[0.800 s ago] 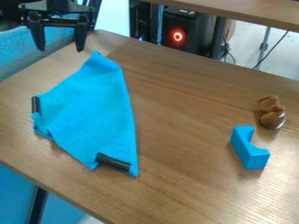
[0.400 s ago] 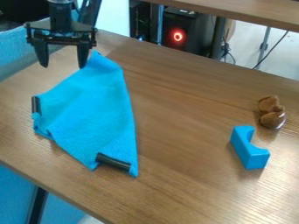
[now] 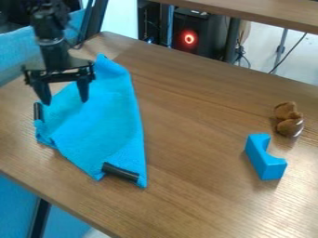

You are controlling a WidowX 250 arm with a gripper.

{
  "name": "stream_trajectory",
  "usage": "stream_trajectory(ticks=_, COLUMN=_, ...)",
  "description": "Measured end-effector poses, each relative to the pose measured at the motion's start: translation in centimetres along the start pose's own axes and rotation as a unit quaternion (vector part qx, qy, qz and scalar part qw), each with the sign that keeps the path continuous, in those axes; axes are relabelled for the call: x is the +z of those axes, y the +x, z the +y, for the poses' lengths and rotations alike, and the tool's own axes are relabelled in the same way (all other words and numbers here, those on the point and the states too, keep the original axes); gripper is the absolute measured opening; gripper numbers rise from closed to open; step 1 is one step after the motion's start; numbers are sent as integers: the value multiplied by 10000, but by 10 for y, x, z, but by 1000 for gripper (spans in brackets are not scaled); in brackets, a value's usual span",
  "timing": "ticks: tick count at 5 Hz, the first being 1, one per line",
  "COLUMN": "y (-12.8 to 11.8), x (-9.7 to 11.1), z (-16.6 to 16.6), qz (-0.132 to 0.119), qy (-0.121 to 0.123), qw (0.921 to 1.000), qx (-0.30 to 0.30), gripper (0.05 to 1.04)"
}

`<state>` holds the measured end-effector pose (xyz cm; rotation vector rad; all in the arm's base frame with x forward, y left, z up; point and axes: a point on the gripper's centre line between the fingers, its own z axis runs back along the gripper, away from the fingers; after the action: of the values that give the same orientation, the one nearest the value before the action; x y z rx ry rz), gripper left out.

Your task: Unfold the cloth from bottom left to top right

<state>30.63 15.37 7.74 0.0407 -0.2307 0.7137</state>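
Black, its fingers apart, your end effector (image 3: 65, 102) had moved down the view toward the lower left of the blue cloth (image 3: 105, 123), probably nearing your unfolding grasp.

The robot arm (image 3: 48, 23) is black throughout, its upper part a bulky, uneven cluster of dark housings whose separate parts are too blurred to tell. Below this runs a narrower, roughly cylindrical wrist section (image 3: 55, 53), which flares into a broader base at the gripper (image 3: 65, 102). The gripper is black too, with a wide crosspiece and blocky outer corners. Its two fingers (image 3: 42, 91) are thick at the top and taper to narrow, blunt tips. A thin dark cable (image 3: 79, 42) curves beside the arm.
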Motion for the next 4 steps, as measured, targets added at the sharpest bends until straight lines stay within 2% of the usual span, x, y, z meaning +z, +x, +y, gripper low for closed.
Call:
stream_trajectory(ticks=1, y=-13, x=-8, z=8, qz=-44, qy=-7, qw=9999, qx=-119, gripper=1001)
stream_trajectory(ticks=2, y=-17, x=-5, z=12, qz=-167, qy=43, qw=9994, qx=-287, gripper=1001)
stream_trajectory(ticks=3, y=-13, x=-3, z=18, qz=-325, qy=116, qw=9990, qx=-298, gripper=1001)
stream_trajectory(ticks=4, y=-10, x=-2, z=25, qz=-349, qy=180, qw=9988, qx=-301, gripper=1001)
